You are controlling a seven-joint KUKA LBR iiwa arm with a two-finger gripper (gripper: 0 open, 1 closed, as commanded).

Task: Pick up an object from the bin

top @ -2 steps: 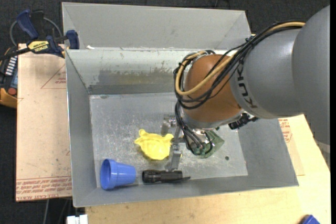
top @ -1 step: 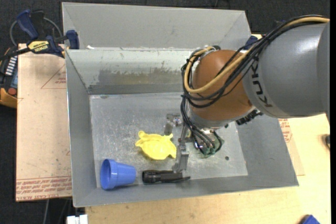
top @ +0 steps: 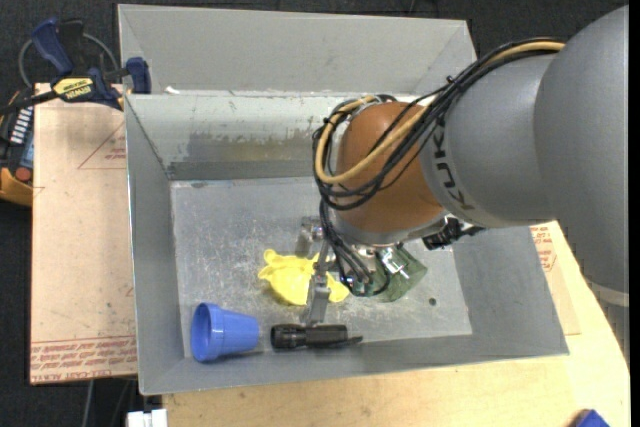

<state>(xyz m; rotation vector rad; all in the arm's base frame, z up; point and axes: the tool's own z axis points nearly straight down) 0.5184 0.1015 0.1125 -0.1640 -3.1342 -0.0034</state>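
Yellow piece (top: 283, 277), crumpled and irregular in shape, lies on the floor of the bin (top: 215, 215), near the centre and toward the front wall. The hand (top: 322, 290) is low over the right edge of this piece, beneath the orange wrist cover (top: 385, 165). Whether the hand is open or closed, or grips anything, cannot be told. A black cylinder (top: 315, 337) lies just in front of the hand. A blue cone (top: 222, 332) lies on its side left of the cylinder. A green item (top: 405, 277) lies partly under the wrist.
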